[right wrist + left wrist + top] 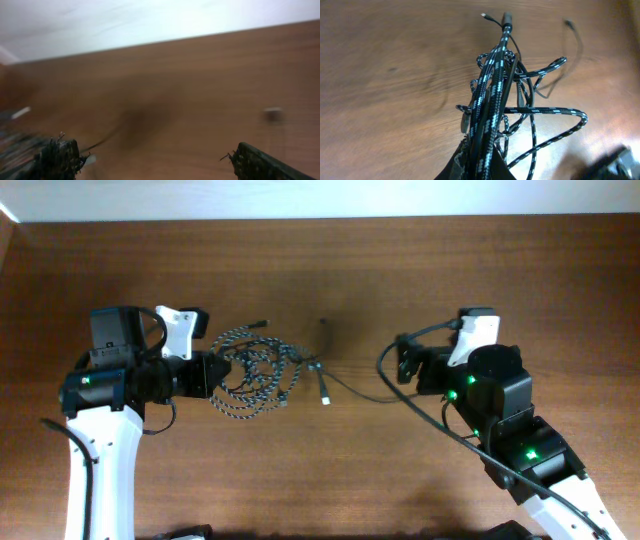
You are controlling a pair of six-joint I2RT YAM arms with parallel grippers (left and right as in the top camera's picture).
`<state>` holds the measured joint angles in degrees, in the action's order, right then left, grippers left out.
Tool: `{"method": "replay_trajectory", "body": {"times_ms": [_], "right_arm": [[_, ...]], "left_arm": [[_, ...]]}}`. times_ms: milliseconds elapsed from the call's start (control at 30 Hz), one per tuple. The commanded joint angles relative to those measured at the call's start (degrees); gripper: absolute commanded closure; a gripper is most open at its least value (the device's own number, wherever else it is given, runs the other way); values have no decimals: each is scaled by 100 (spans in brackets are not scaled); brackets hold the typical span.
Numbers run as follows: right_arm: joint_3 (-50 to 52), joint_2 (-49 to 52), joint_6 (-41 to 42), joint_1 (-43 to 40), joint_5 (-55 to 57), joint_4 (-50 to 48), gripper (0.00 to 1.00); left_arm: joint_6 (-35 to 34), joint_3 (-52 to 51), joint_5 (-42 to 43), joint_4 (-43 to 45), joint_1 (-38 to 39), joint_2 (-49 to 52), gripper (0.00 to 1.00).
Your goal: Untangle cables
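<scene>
Two cables (255, 372) bunched left of centre, pinched in left gripper (222, 372), black cable (355, 392) trailing right toward spread, empty right gripper (405, 363).

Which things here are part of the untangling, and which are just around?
Job: braided cable, clamped in the shut left gripper; thin black cable; right gripper, open and empty.
Not job: table; thick black arm wiring.
</scene>
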<state>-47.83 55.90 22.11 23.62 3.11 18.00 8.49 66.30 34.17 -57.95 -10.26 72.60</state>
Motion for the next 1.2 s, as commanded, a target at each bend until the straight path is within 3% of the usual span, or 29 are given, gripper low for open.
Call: {"method": "replay_trajectory", "body": {"times_ms": [0,67,133,233,367,533,567,633,667,700,733,767,800,833,867,967,1033,1100,1167], "right_arm": [[-35,-22,81,-11,-2164,68,1],[-33,50,35,-2,-2732,144,1],[-33,284,-1091,0,-3821,219,1],[-33,903,-2260,0,-4199,256,1],[-35,1397,-2455,0,-4933,-297,1],[-35,1486,-2492,0,-5012,-479,3],[-35,1486,-2492,-2,-5005,-544,36],[-35,1486,-2492,-2,-4972,-588,71],[-35,1486,-2490,-2,-4664,-584,96],[-35,1486,-2468,-2,-4256,-588,96],[-42,1484,-2391,-20,-3906,-599,96],[-42,1451,-1788,-166,-3226,-647,96],[-42,1360,-1248,-542,-2691,-645,96],[-42,1270,-925,-960,-2645,-645,96],[-42,1220,-769,-1204,-2667,-643,96],[-42,1095,-463,-2120,-3464,-601,96],[-42,1095,-463,-2214,-4194,-584,96],[-39,1095,-461,-2210,-5010,-581,96],[-39,1095,234,-2210,-5490,-575,96]], "left_arm": [[1410,4,1617,26,-2,-28,100],[1947,4,2358,26,-2,-28,100],[2481,4,3040,24,-2,-28,100],[2481,4,3440,-452,-2,-28,100],[2481,4,3790,-704,87,-28,100],[2481,4,4135,-704,901,-28,100],[2481,4,4135,-699,1088,-28,100],[2479,4,3799,-684,1097,-28,100],[2479,4,3606,-684,1095,-28,100],[2476,4,3152,-691,1095,-28,89],[2461,4,2693,-726,1095,-28,87],[2302,4,2181,-776,1095,-28,87],[1692,4,1362,-774,1095,-28,82],[1246,4,756,-767,1095,-28,69],[992,4,407,-765,1095,-28,1],[-612,4,-1244,-597,1095,-28,1],[-1353,4,-1360,-308,1097,-28,1],[-1429,4,-538,20,1097,-28,1],[-1425,0,737,603,1097,-28,1]]}}
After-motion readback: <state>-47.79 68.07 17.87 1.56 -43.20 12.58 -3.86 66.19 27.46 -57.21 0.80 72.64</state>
